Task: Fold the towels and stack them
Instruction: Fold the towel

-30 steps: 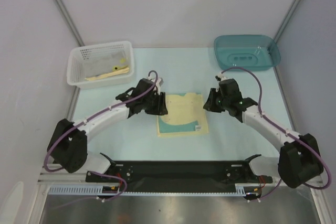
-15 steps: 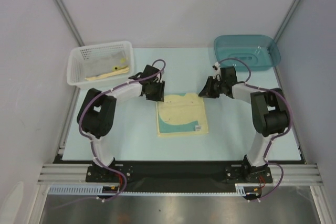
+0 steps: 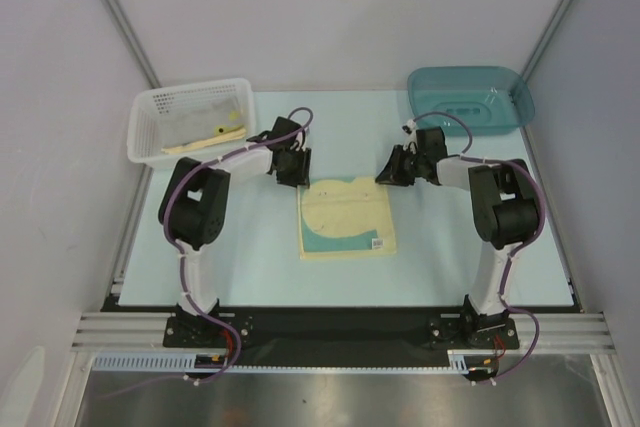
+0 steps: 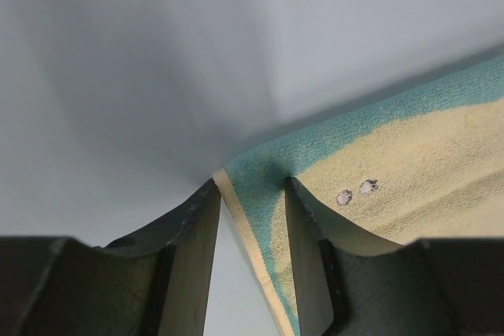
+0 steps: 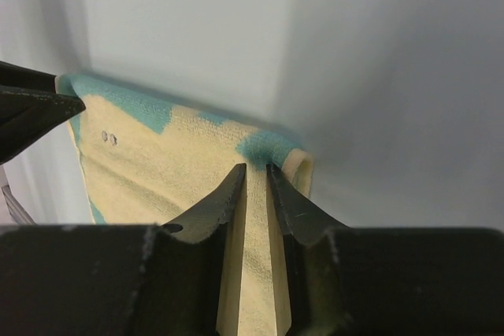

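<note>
A folded yellow towel with teal patches [image 3: 347, 219] lies flat mid-table. My left gripper [image 3: 296, 169] is at its far left corner. In the left wrist view the gripper [image 4: 250, 186] is open, its jaws straddling the towel's [image 4: 409, 155] corner edge, with bare table inside the left jaw. My right gripper [image 3: 390, 172] is at the far right corner. In the right wrist view it [image 5: 256, 167] is nearly closed, its fingers slightly apart over the towel [image 5: 173, 171] beside a curled-up fold. A left fingertip [image 5: 31, 108] shows at that view's left edge.
A white basket [image 3: 140, 132] at the back left holds a grey towel [image 3: 195, 125] and a yellow one [image 3: 215, 137]. A teal tub [image 3: 520, 107] stands at the back right. Grey walls close in both sides.
Both grippers have moved from the towel's upper sides back to its far corners, and both arms have drawn in. The towel has not moved.
</note>
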You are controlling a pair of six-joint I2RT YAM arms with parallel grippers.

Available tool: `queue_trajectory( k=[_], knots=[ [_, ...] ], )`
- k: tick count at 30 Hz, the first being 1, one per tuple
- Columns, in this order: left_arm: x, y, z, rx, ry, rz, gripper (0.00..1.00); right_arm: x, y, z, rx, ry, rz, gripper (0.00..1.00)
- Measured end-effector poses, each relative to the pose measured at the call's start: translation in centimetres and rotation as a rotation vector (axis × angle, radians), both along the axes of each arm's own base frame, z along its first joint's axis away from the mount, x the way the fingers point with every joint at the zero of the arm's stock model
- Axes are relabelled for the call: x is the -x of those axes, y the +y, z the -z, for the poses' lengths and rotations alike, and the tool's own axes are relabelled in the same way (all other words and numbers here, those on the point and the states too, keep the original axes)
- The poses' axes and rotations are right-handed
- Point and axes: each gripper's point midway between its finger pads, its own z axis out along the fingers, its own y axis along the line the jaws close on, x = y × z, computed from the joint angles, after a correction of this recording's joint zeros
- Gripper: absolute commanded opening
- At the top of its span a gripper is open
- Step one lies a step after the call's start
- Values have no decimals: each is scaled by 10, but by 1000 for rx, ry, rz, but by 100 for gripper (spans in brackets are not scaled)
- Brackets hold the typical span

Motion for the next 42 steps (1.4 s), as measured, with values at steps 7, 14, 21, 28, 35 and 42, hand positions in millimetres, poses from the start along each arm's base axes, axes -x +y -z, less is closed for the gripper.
queue_trajectory(
  k=[7,14,21,28,35,42],
  knots=[
    [-8,1,0,13,3,-7,45,-12,-4,5,16,-2,34,21],
    [-9,4,-5,-9,22,-7,54,-18,-5,3,35,1,52,29],
    [8,26,-43,-66,-8,-44,58,-6,-20,-42,96,-24,106,42],
    [79,30,-65,56,-41,-37,55,31,-26,-89,117,-92,115,46],
    [160,1,-22,126,104,51,51,105,-44,-35,188,77,104,45],
    [171,-10,-14,160,120,37,47,147,-32,-24,207,82,41,46]
  ],
)
